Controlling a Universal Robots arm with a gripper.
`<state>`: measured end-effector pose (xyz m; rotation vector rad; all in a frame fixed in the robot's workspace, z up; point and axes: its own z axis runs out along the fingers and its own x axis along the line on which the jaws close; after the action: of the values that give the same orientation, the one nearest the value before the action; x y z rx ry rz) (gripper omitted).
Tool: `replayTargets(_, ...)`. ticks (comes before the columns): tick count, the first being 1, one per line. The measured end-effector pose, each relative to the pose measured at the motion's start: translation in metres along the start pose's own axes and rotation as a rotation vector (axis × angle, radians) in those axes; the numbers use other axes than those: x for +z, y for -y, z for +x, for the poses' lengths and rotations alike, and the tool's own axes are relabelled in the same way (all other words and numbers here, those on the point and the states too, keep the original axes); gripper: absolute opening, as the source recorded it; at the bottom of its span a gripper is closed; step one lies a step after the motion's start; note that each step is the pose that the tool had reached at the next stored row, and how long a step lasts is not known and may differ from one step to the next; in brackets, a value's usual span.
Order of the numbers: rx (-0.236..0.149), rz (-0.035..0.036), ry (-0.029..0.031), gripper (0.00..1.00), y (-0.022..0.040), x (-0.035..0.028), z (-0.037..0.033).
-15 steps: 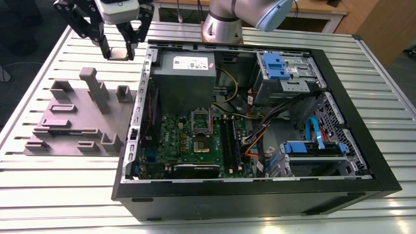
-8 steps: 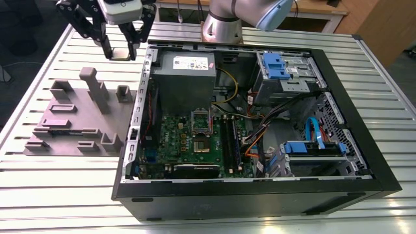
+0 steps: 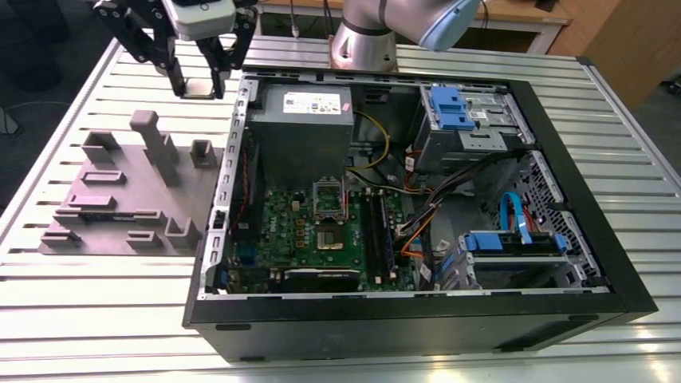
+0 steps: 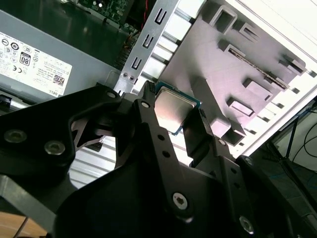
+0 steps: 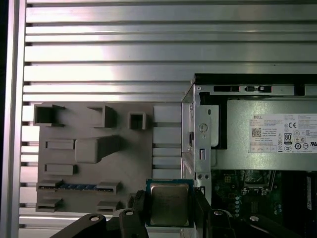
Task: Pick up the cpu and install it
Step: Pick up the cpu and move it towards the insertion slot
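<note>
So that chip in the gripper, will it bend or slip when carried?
Probably stiff: the chip is a flat square with a metal top, so it shouldn't flex. Likely light, being thin. It might slip, since the gripper pinches only its thin edges.

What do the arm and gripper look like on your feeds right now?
The arm is a silvery-grey metal tube with a pale blue-grey cap on its joint. The gripper has a white body and black linkage fingers. In the second wrist view, the fingers are flat angular bars with rows of small holes and silver screw heads at the pivots.
</note>
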<state>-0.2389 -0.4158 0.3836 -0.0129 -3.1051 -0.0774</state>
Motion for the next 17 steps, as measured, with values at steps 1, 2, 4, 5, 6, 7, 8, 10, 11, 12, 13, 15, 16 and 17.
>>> replayTargets(1,0.0,0.0,0.0,0.47,0.0,0.0,0.0)
replayTargets(2,0.0,0.0,0.0,0.47,0.0,0.0,0.0)
replayTargets(4,0.0,0.0001,-0.0001,0.47,0.0,-0.0001,-0.0001)
replayTargets(5,0.0,0.0,0.0,0.47,0.0,0.0,-0.0002)
replayTargets(6,0.0,0.0,0.0,0.47,0.0,0.0,-0.0003)
replayTargets(7,0.0,0.0001,-0.0001,0.47,0.0,-0.0001,-0.0005)
replayTargets(8,0.0,0.0,0.0,0.47,0.0,0.0,-0.0007)
replayTargets(10,0.0,0.0,0.0,0.47,0.0,-0.0001,-0.0011)
replayTargets(11,0.0,0.0001,0.0,0.47,0.0,-0.0001,-0.0014)
replayTargets(12,0.0,0.0001,0.0,0.47,0.0,-0.0001,-0.0018)
replayTargets(13,0.0,0.0,0.0,0.47,0.0,-0.0001,-0.0019)
replayTargets(15,0.0,0.0,0.0,0.47,0.0,-0.0001,-0.0023)
replayTargets(16,0.0,0.0,-0.0001,0.47,0.0,-0.0001,-0.0025)
replayTargets(17,0.0,0.0001,0.0,0.47,0.0,-0.0001,-0.0028)
